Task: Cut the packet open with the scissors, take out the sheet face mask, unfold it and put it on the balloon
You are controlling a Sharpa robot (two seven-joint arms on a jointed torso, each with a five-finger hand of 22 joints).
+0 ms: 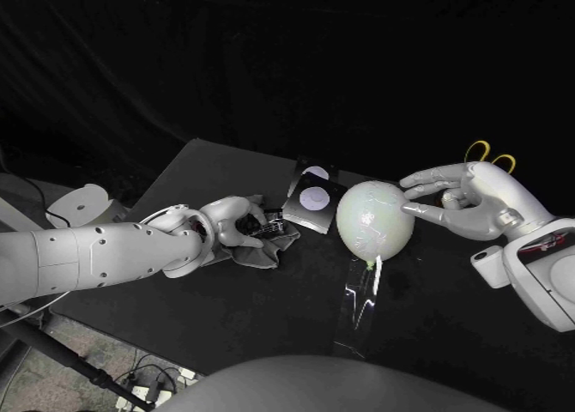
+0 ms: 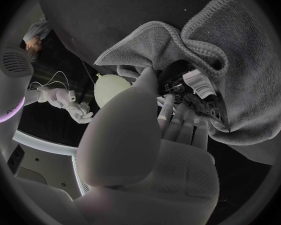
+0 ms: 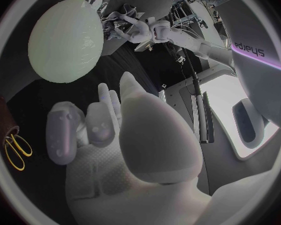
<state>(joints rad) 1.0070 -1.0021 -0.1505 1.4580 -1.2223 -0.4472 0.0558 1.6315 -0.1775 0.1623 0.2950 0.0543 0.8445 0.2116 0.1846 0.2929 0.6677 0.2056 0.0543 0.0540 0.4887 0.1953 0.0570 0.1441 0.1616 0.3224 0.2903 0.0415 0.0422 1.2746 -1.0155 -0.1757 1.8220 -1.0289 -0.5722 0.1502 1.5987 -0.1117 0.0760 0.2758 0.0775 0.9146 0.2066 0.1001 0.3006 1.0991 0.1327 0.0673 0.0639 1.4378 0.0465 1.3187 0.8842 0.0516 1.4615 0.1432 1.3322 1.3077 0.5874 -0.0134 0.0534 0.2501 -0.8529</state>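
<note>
The packet (image 1: pixel 315 197) is standing at the balloon's (image 1: pixel 374 219) ten o'clock. It is probably light, slick and floppy, so pinching a corner looks best. The right hand (image 1: pixel 467 202) is hovering at the balloon's three o'clock, fingers apart and holding nothing. The left hand (image 1: pixel 232 221) is at nine o'clock, fingers around a black, shiny item on a grey cloth (image 1: pixel 273 249); I cannot tell whether it is gripping. The scissors (image 1: pixel 492 158) are standing in a holder at two o'clock.

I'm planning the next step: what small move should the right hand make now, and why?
Probably reach back for the scissors: the right hand holds nothing beside the balloon, the scissors stand untouched behind it, and the left hand is at the black item on the cloth by the packet.
</note>
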